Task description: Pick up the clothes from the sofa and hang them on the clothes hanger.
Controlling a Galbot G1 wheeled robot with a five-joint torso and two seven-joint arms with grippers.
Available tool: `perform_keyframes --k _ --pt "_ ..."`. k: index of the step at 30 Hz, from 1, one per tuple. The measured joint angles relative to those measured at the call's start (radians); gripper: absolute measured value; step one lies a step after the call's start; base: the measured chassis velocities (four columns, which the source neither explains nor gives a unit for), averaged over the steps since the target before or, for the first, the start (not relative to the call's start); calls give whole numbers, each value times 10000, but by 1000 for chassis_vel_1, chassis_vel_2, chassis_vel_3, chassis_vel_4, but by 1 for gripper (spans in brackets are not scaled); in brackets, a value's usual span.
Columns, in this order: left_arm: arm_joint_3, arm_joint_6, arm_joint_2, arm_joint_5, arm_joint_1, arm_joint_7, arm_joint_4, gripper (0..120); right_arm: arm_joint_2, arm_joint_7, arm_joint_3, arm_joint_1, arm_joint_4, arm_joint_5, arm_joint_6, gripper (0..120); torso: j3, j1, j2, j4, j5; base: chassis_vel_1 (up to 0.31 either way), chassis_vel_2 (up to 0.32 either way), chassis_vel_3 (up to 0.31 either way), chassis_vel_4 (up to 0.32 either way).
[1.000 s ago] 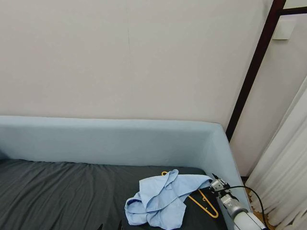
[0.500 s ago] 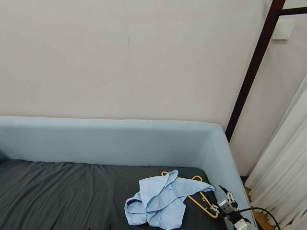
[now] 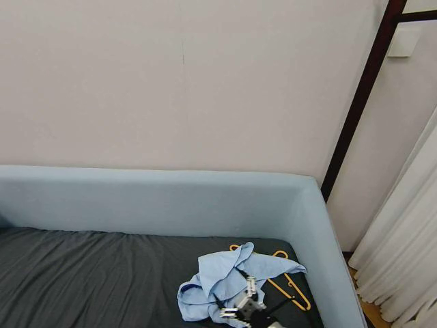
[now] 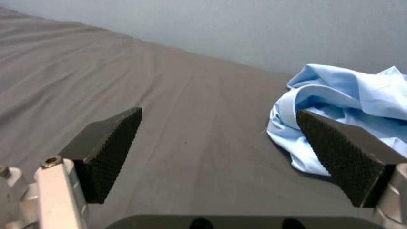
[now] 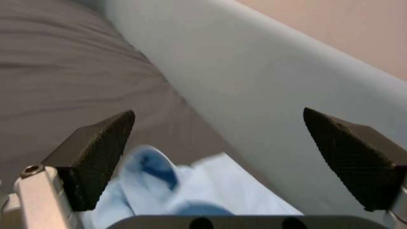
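A crumpled light-blue shirt (image 3: 222, 280) lies on the dark grey sofa seat (image 3: 89, 273), near the right armrest. An orange clothes hanger (image 3: 292, 292) lies partly under it, sticking out towards the armrest. My right gripper (image 3: 239, 298) is open and hovers just over the shirt's front edge; in the right wrist view, my right gripper (image 5: 219, 117) has the blue cloth (image 5: 184, 200) close beneath it. My left gripper (image 4: 216, 119) is open above bare seat, with the shirt (image 4: 343, 100) off to one side.
The pale blue sofa back (image 3: 171, 201) and right armrest (image 3: 328, 253) wall in the seat. A dark wooden pole (image 3: 358, 102) leans up the wall at the right, next to white curtains (image 3: 403, 253). Bare seat stretches to the left.
My right gripper has swung from the armrest side, risen a little, and now sits over the shirt's front edge. Shirt and hanger lie as before.
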Motion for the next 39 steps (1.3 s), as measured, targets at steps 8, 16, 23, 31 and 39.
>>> perform_keyframes --k 8,16,23,31,39 --pt "-89 -169 -114 104 189 52 -13 92 1136 18 -2308 2145 -2205 330 -159 100 0 0 -1 1 1 0 0 0 0" --pt "-87 -266 -138 207 144 5 136 91 1696 110 -3728 3758 -3491 1435 -805 100 0 1 -1 2 2 0 0 0 0" --pt "-62 -294 -127 201 -35 -42 259 91 1699 309 -4881 4810 -3569 3151 -2824 100 1 1 -1 0 2 0 0 0 0" --pt "-66 -380 -110 141 -130 -81 407 92 1684 372 -5103 5514 -3924 4126 -3712 100 0 2 -1 0 3 0 0 0 0" --pt "-39 -431 -111 88 -254 -115 531 92 1574 443 -5348 5965 -4173 4330 -4374 100 0 1 -1 0 4 0 0 0 0"
